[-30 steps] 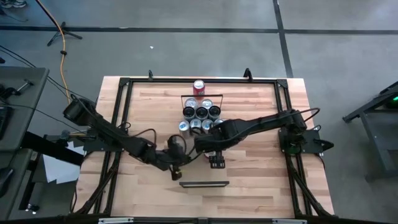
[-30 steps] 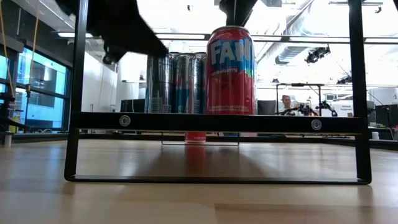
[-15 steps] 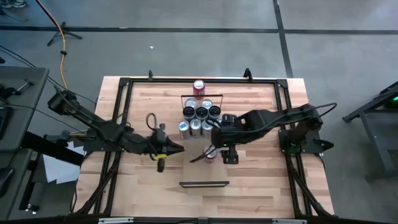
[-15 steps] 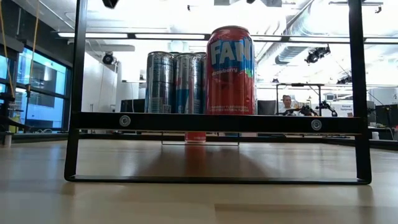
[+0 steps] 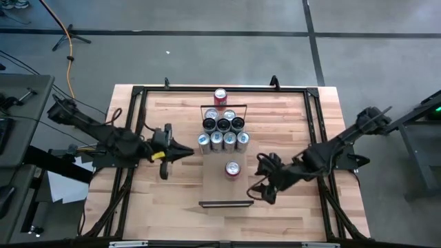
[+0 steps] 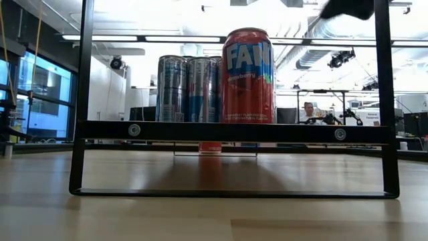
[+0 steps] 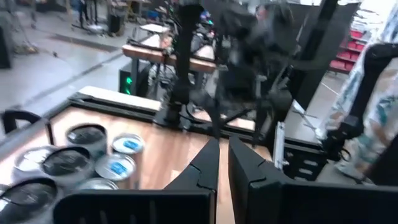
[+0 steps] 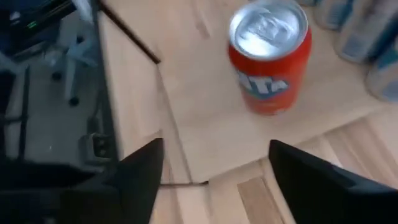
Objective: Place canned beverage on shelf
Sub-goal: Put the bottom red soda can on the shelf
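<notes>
One red Fanta can (image 5: pixel 232 169) stands upright on the shelf (image 5: pixel 217 186), apart from the silver cans (image 5: pixel 223 132). Right gripper (image 5: pixel 262 191), fingers spread and empty, sits just beside it, nearer than the left gripper (image 5: pixel 185 153), pressed together.

High camera looks straight down on the whole worktop (image 5: pixel 165 207). Low camera sits at worktop level, close in front of the shelf (image 6: pixel 234 132), facing the room. Both show the red can (image 5: pixel 233 169), centre frame; right wrist camera too.
</notes>
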Controlling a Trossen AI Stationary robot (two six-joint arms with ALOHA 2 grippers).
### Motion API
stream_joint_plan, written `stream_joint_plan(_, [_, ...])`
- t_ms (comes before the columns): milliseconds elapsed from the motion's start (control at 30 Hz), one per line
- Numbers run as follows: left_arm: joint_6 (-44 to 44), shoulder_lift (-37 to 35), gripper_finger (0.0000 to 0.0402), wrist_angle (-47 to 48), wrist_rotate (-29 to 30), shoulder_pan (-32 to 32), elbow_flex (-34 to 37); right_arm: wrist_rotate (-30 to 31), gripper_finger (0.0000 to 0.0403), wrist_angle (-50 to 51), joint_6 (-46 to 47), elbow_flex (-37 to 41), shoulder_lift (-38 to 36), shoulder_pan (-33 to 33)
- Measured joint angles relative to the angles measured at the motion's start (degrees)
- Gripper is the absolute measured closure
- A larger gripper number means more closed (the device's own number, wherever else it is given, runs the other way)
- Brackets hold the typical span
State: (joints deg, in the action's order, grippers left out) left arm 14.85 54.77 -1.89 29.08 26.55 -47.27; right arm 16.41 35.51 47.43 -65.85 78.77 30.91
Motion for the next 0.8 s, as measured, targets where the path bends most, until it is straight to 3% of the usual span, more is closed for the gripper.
stream_joint_plan(133, [-3.1, -0.7, 0.0401, -2.9, 0.1, -2.8, 0.0, 6.5, 0.0196, -4.1, 5.2, 4.9, 1.7, 1.5])
stream_joint_plan(333, [-4.5, -0.8, 0.0401, -6.2, -0.3, -6.2, 0.0, 10.1, 0.0382, -7.7, 11.4, 7.6, 6.4, -0.2])
stream_joint_plan(467, [-4.0, -0.9, 0.0401, -6.2, -0.7, -6.4, 0.0, 6.0, 0.0377, -9.6, 14.0, 7.7, 9.0, -2.5])
stream_joint_plan(567, [-4.0, -0.9, 0.0401, -6.1, 0.0, -6.4, 0.0, 3.3, 0.0395, -11.6, 12.1, 7.7, 10.2, -3.5])
stream_joint_plan(800, [-4.0, -0.9, 0.0401, -6.2, 1.5, -6.4, 0.0, 1.6, 0.0401, -13.8, 16.9, 7.7, 10.4, -5.9])
